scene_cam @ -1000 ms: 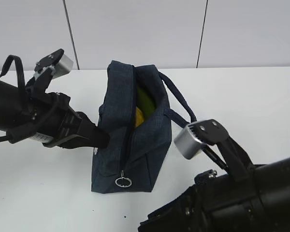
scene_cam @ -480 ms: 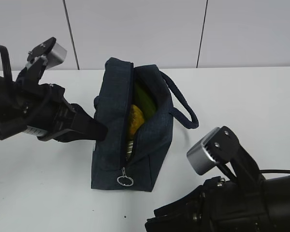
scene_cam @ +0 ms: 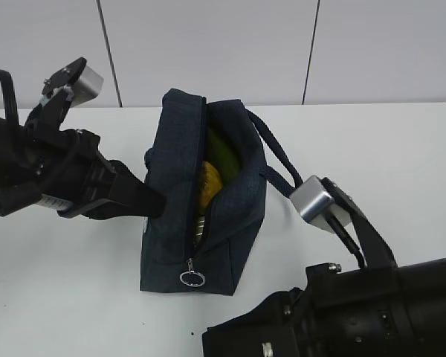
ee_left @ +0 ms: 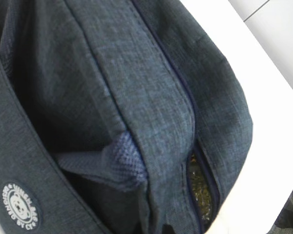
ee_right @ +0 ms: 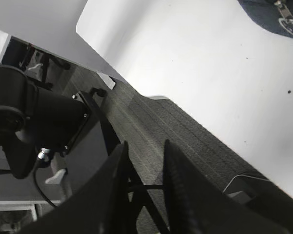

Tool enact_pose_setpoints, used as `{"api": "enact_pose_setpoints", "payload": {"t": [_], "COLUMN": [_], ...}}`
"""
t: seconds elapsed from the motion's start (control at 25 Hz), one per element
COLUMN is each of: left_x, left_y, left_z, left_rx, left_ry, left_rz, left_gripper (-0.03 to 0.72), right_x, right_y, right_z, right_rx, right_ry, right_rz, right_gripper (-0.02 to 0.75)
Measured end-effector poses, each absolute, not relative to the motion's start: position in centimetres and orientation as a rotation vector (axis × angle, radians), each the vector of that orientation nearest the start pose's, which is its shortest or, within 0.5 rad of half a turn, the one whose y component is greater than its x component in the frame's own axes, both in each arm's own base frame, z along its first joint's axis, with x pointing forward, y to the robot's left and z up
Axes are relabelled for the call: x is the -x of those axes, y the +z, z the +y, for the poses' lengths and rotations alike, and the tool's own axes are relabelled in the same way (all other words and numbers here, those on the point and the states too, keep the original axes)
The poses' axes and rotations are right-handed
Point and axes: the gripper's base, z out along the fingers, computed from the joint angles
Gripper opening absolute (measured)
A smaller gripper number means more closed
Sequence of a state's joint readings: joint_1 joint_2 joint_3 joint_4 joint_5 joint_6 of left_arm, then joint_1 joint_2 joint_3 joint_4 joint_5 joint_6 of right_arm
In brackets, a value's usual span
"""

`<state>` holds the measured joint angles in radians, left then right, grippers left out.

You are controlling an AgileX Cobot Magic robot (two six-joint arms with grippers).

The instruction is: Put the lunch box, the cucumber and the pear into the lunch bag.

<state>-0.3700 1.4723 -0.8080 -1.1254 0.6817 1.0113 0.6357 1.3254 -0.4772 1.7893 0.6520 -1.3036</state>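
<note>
at the left side of the lunch bag (scene_cam: pixel 204 201), mid-tabletop, the left gripper (scene_cam: pixel 150 204) presses against the navy fabric, its fingers hidden, so whether it grips cannot be told; the right gripper (ee_right: pixel 145 168) hangs past the table's front edge, narrowly parted, holding nothing. through the open zipper show the cucumber (scene_cam: pixel 223 155), the pear (scene_cam: pixel 208 182) and a glimpse of the lunch box (scene_cam: pixel 198 227), so all seems packed. withdrawing well means easing back without tipping the bag; its loop handle (scene_cam: pixel 279 160) lies near the right arm.
</note>
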Motion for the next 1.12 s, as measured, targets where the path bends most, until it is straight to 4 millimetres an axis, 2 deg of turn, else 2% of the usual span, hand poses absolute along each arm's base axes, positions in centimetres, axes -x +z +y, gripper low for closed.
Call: {"api": "enact_pose_setpoints", "payload": {"t": [0.16,0.36,0.56,0.72,0.84,0.96,1.12], "left_x": [-24.1,-24.1,-24.1,-24.0,-24.0,-24.0,-24.0], "left_y": [23.0,23.0,23.0,23.0,23.0,23.0,23.0], "left_z": [-14.9,-14.9,-14.9,-14.9,-14.9,-14.9,-14.9], "left_rx": [-0.7,-0.702,-0.704,-0.706,-0.71,-0.713,-0.714], "left_ry": [-0.912,-0.915,-0.915,-0.917,-0.919,-0.922,-0.923], "left_rz": [2.373,2.374,2.374,2.375,2.376,2.377,2.377], "left_gripper": [-0.013,-0.013,-0.013,-0.013,-0.013,-0.013,-0.013], "right_x": [-15.0,-15.4,-16.6,-18.7,-19.6,-19.9,-20.8], "right_y": [20.5,19.0,18.7,19.2,19.7,20.0,20.3], "right_z": [17.9,18.2,18.4,16.8,15.7,15.6,15.4], "right_rx": [0.331,0.074,0.072,0.011,0.14,0.329,0.7], "right_ry": [1.395,1.457,1.453,1.447,1.434,1.369,1.103], "right_rz": [2.402,2.561,2.559,2.487,2.383,2.332,2.335], "right_gripper": [0.207,0.207,0.207,0.207,0.207,0.207,0.207]}}
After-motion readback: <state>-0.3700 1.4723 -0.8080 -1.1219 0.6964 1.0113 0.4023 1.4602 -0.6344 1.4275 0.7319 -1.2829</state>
